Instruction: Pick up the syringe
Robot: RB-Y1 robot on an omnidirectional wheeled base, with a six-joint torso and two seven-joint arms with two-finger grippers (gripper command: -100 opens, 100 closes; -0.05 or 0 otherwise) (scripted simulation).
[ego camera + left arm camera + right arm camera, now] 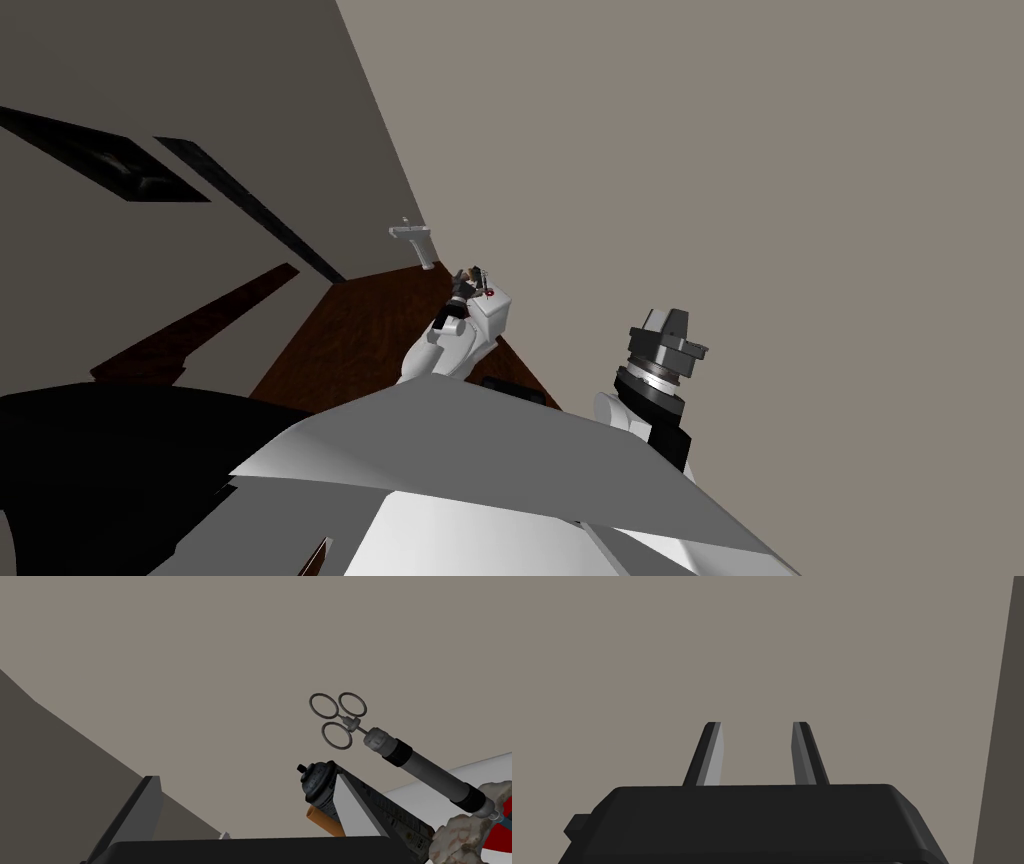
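**Left gripper open, syringe just outside it**

Our left gripper (pixel 245 781) stands with fingers spread, gripping nothing. The grey, black-banded syringe with 3 ring handles (pixel 429 770) sits just beyond 1 finger, near a dark spray can (pixel 317 782). Our right gripper (pixel 757 726) is raised aside, fingers parted.

The syringe (pixel 425 768) has a long light grey barrel with black bands and three thin grey finger rings at its plunger end. It stands tilted, rings uppermost, just beside a dark spray can (pixel 317 783). Its lower tip seems to rest against a pale mottled lump (pixel 465 831).
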